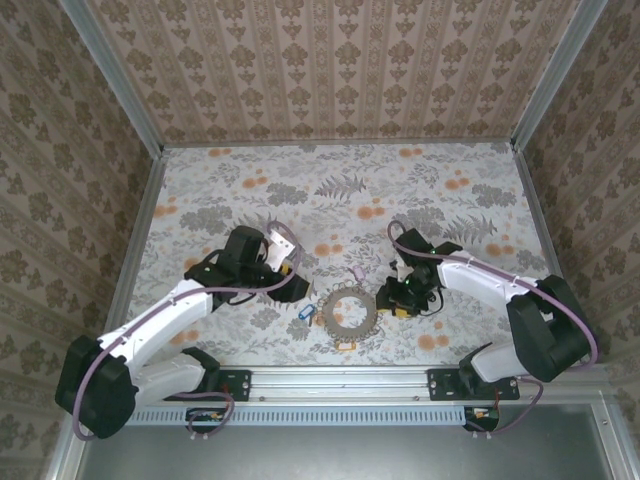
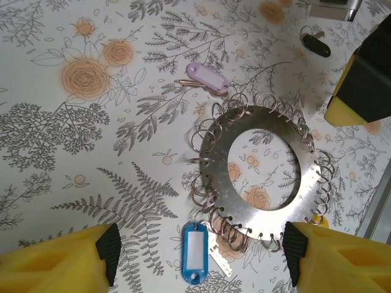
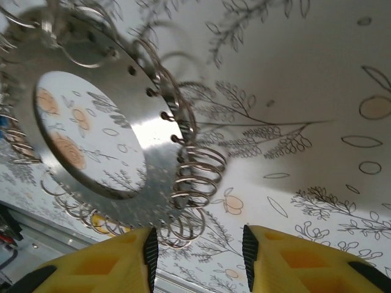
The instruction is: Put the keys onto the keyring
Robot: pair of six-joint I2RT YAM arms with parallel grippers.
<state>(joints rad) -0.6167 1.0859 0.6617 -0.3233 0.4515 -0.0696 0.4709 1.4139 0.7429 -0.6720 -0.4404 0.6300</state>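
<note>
- A small yellow tag hangs at the keyring's near rim, the side toward the arm bases.
- The keyring lies flat on the desk. It is a wide, flat hoop of brushed grey metal with a round hole in the middle, and its edge is drilled with holes carrying many thin wire loops.
- A blue tag, a rounded plastic oblong with a white label window, sits on the keyring's left rim.
- The left gripper is to the left of the keyring. Its 2 yellow, black-padded fingers are spread wide and hold nothing, and the blue tag shows in the gap between them.
- The right gripper is just right of the keyring. Its 2 yellow fingers stand apart with bare desk between them, and the wire loops are just in front of the tips, not pinched.
- A lilac tag, a smooth plastic oval, lies just beyond the keyring's far rim.
- The key is tiny, with a glossy black oval head. It lies on the floral-print desk to the right of the keyring, apart from it.
</note>
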